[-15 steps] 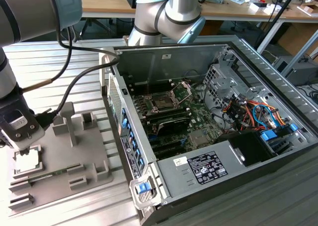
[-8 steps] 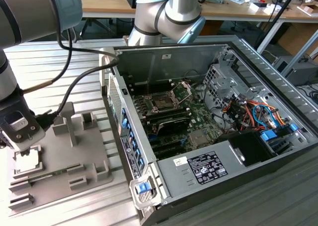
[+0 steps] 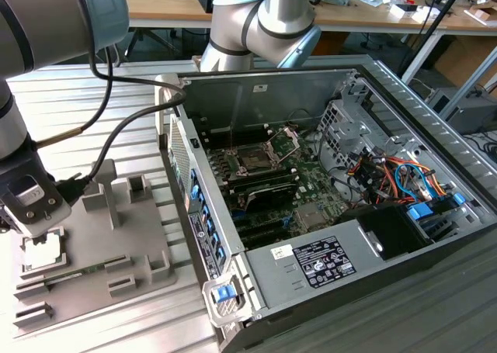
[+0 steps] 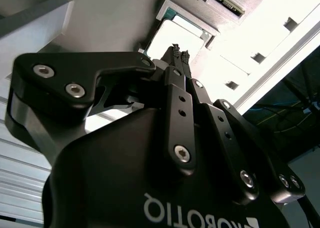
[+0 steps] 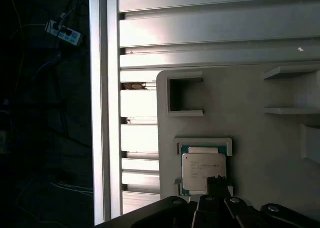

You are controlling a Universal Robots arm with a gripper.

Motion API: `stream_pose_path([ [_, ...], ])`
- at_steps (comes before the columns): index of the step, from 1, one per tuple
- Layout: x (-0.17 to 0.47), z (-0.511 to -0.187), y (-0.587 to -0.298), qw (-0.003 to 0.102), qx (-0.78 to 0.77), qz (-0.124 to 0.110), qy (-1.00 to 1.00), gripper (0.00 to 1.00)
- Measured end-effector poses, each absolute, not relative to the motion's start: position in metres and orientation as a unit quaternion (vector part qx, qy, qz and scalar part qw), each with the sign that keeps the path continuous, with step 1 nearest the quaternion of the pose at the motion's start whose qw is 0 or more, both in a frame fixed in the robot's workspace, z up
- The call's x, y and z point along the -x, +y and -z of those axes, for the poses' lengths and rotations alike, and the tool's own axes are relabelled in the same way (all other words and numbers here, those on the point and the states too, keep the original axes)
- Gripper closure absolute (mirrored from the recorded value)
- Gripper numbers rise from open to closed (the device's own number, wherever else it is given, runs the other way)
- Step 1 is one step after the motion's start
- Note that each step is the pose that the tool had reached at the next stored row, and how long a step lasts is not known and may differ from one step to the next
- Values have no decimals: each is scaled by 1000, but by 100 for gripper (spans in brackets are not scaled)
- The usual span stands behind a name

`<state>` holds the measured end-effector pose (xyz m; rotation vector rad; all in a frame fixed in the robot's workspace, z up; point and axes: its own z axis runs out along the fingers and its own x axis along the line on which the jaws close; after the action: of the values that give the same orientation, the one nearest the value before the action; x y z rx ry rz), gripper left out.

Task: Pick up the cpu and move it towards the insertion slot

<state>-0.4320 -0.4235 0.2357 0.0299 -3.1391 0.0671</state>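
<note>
First wrist view: the cpu (image 5: 204, 173) lay flat, silver top up, in a framed pocket (image 5: 204, 142) of the grey holder plate (image 5: 250, 128). The pocket sat near the plate edge that bordered the slatted table (image 5: 150, 52). A square recess (image 5: 185, 95) was cut between it and the plate's rounded corner.

The gripper (image 5: 218, 181) hung directly over the cpu. In the second wrist view its fingertips (image 4: 175, 48) were drawn together, tip against tip, with nothing seen between them. They were just above the cpu (image 4: 177, 35); contact could not be judged. The chip was seated in the pocket, not lifted.

A green memory stick (image 4: 222, 0) lay in a groove of the same plate, just beside the cpu pocket.

Exterior view: the gripper (image 3: 36, 227) stood at the plate's edge toward the exterior view's left, cpu (image 3: 43, 252) under it, and a black cable (image 3: 116, 128) ran to the wrist. The holder plate (image 3: 116, 229) rested on the slatted table (image 3: 101, 81), beside an open computer case (image 3: 373, 81).

The insertion slot (image 3: 252, 160) was on the motherboard (image 3: 311, 205) inside the case, in the half toward the case's far wall. Its metal bracket (image 3: 286, 142) was hinged up and its dark centre exposed. Slot and cpu were well apart, with the case's side wall between them.
</note>
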Motion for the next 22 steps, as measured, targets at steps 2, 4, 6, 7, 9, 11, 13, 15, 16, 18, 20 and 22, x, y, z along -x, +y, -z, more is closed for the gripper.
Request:
stream_pose_path([
  [2,432,-235,-424,1,-10,-21,-1000,89],
  [4,432,-235,-424,1,-10,-21,-1000,89],
  [6,432,-234,-424,1,-10,-21,-1000,89],
  [7,432,-234,-424,1,-10,-21,-1000,89],
  [9,432,-233,-424,1,-10,-21,-1000,89],
  [11,432,-233,-424,1,-10,-21,-1000,89],
  [13,432,-232,-424,1,-10,-21,-1000,89],
  [15,432,-232,-424,1,-10,-21,-1000,89],
  [16,432,-232,-424,1,-10,-21,-1000,89],
  [18,432,-231,-424,1,-10,-22,-1000,89],
  [20,432,-230,-424,1,-10,-22,-1000,89],
  [22,432,-229,-424,1,-10,-22,-1000,89],
])
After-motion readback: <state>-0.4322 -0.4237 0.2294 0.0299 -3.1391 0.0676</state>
